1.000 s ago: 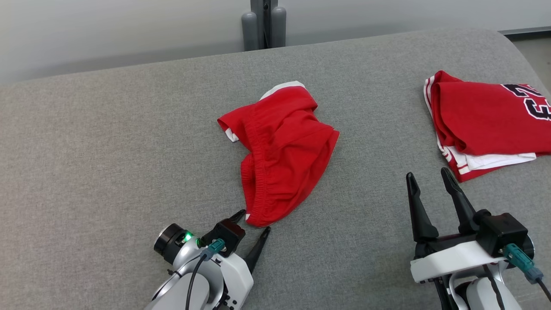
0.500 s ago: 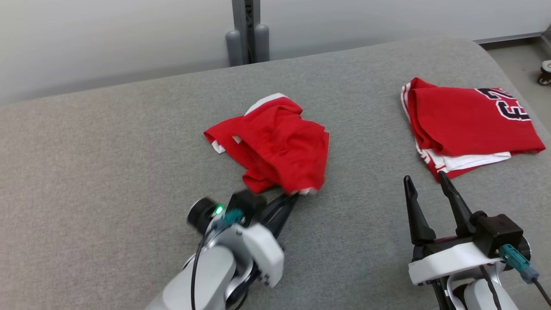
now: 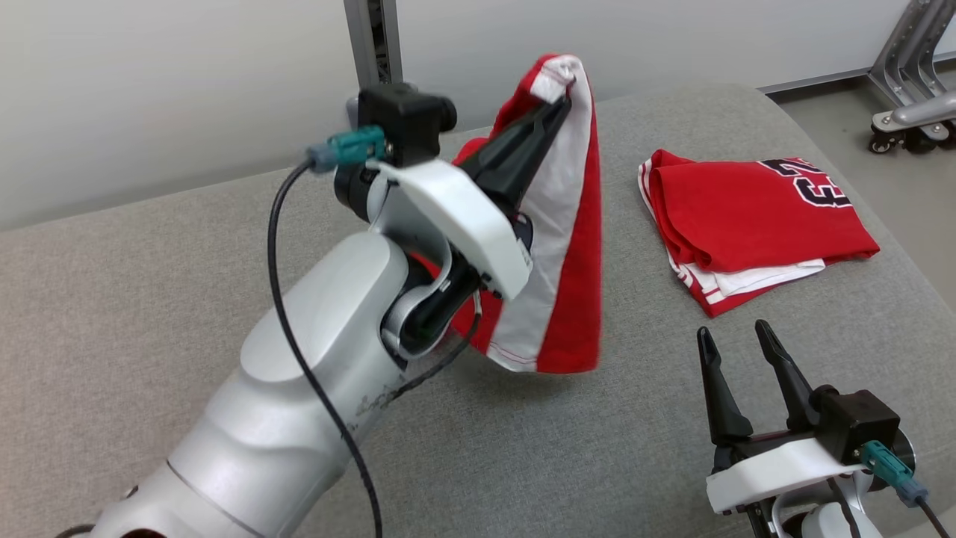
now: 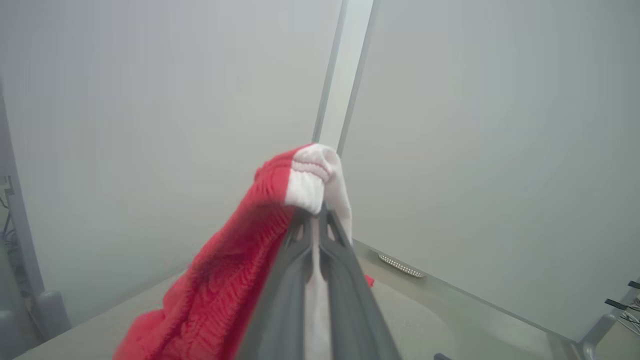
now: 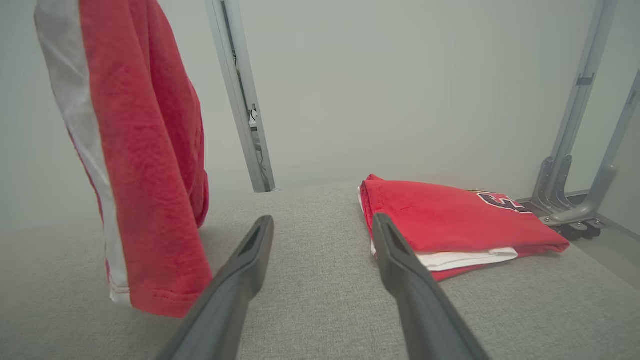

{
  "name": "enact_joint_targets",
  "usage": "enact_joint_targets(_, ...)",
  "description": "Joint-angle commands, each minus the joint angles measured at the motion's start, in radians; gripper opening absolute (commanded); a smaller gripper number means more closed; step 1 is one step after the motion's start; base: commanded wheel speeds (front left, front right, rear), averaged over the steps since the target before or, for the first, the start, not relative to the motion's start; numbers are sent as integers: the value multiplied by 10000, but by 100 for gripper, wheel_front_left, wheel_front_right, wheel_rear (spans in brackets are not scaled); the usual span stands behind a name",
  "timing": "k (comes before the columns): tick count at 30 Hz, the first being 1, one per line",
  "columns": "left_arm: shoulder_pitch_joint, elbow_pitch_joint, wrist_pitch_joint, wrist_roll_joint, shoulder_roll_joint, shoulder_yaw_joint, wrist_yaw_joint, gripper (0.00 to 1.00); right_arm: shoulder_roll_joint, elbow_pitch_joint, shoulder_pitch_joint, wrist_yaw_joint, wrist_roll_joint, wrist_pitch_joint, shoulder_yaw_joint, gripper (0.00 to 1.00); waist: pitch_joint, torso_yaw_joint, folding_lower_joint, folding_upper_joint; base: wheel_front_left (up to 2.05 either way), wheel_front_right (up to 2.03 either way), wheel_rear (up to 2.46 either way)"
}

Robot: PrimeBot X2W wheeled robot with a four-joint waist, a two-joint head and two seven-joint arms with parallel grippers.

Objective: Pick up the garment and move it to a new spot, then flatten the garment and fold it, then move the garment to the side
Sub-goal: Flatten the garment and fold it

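Right gripper (image 3: 732, 330): dark tapered fingers spread, nothing between them, above the grey woven cushion (image 3: 582, 448). Left gripper (image 3: 562, 103): fingers clamped on the garment (image 3: 571, 246) at its ribbed edge. Soft red knit with a white stripe hangs limp below the fingertips. Folded red jersey (image 3: 754, 224) lies beyond the right fingertips.

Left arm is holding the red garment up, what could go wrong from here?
The left pincer pinches only a small corner of the red garment, so it may slip free. It hangs bunched, so it may land crumpled. Swung right, it could disturb the folded jersey.
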Motion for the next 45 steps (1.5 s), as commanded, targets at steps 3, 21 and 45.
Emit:
enact_joint_targets(3,-468,155,448,-32,18,-51,797,0,-27,35,53,-1,11,-7,6,100,-45,-51,0,0,0,0,0)
enact_joint_targets(21,1142,4567,-256,-550,512,201,1034,0,-30,19,-41,-1,-21,-7,201,100,564,543,0,0,0,0,0)
enact_joint_targets(45,3356,1540,-1567,586,3111,-229,1819,0,-925,685,-54,-1,1689,-7,2359,100,458,1807,0,0,0,0,0)
